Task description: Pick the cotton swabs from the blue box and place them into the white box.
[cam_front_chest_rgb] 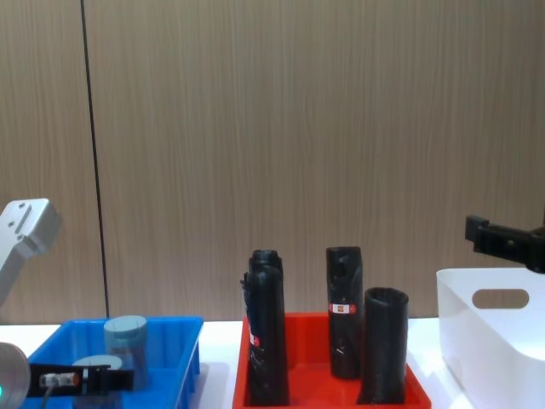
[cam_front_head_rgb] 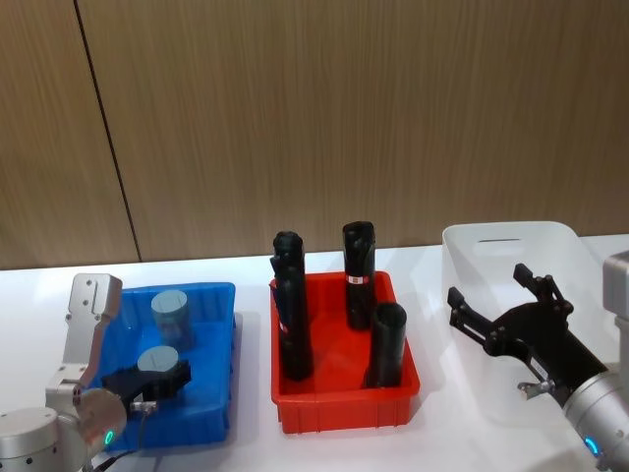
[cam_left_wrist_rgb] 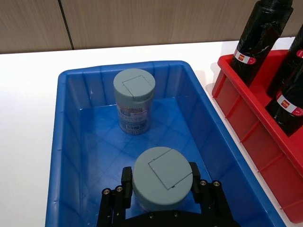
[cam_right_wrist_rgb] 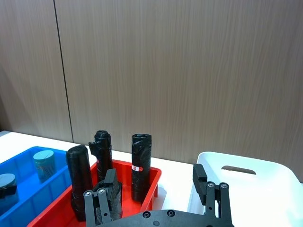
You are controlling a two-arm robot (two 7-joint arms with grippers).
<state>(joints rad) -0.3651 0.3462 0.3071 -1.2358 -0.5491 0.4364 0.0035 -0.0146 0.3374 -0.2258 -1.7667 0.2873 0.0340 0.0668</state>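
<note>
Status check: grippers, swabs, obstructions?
Left gripper shut on near cotton swabs jar in blue box. Right gripper open at white box. Second jar behind. Red tray between boxes.

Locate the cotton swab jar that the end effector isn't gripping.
In the head view the free jar stands upright at the blue box's far end, on the robot's left, behind the gripped jar at the left end effector.

Right gripper (cam_right_wrist_rgb: 155,177) spread; black rolls (cam_right_wrist_rgb: 141,163) upright in red tray (cam_right_wrist_rgb: 122,168)
</note>
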